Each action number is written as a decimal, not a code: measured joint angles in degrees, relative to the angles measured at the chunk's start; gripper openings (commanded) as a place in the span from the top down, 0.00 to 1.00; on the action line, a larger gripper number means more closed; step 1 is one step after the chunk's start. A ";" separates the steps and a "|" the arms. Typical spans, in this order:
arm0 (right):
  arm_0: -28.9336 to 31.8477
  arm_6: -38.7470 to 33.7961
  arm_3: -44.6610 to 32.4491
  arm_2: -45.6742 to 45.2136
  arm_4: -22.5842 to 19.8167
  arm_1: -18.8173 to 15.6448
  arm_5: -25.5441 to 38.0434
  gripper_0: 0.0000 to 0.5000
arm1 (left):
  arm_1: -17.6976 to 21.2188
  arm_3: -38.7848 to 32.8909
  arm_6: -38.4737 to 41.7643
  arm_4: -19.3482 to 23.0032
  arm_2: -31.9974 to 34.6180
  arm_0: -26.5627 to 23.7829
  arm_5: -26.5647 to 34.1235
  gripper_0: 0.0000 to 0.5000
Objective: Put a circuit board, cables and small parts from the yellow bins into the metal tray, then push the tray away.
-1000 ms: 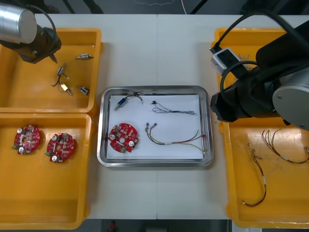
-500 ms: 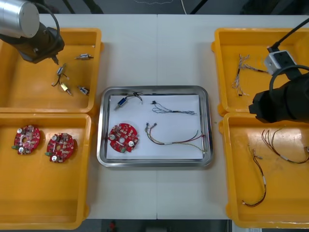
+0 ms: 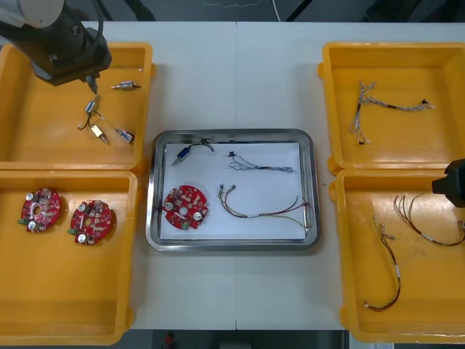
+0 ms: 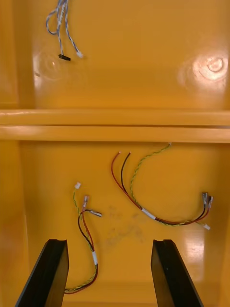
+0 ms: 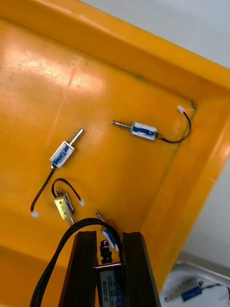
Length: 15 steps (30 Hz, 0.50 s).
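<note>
Loaded metal tray (image 3: 234,245), white inside.
Within: red circuit board (image 3: 186,206) flat at left, small metal part (image 3: 183,153) beyond it, two cables (image 3: 265,213) at right.

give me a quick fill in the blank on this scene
The metal tray holds just ___ circuit board.
The near left yellow bin holds ___ circuit boards.
The left gripper is ___ on a small metal part.
The right gripper, above red and yellow cables, is ___.
Missing: one; two; shut; open.

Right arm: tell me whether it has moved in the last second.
Yes. The right arm has swung to the robot's right, away from the metal tray, across the yellow bins to the view's edge.
</note>
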 measured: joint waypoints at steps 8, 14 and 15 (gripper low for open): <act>1.99 0.00 0.12 -0.45 1.70 -0.55 0.00 0.00 | -1.61 -8.07 0.00 1.22 0.00 0.00 7.67 1.00; 2.23 0.00 1.70 -0.95 1.64 -0.55 0.00 0.00 | -5.79 -11.17 0.00 1.22 -0.16 0.00 10.27 1.00; 2.26 0.00 1.81 -0.97 1.63 -0.56 0.00 0.00 | -6.49 -11.45 0.00 1.22 -0.32 0.00 10.27 1.00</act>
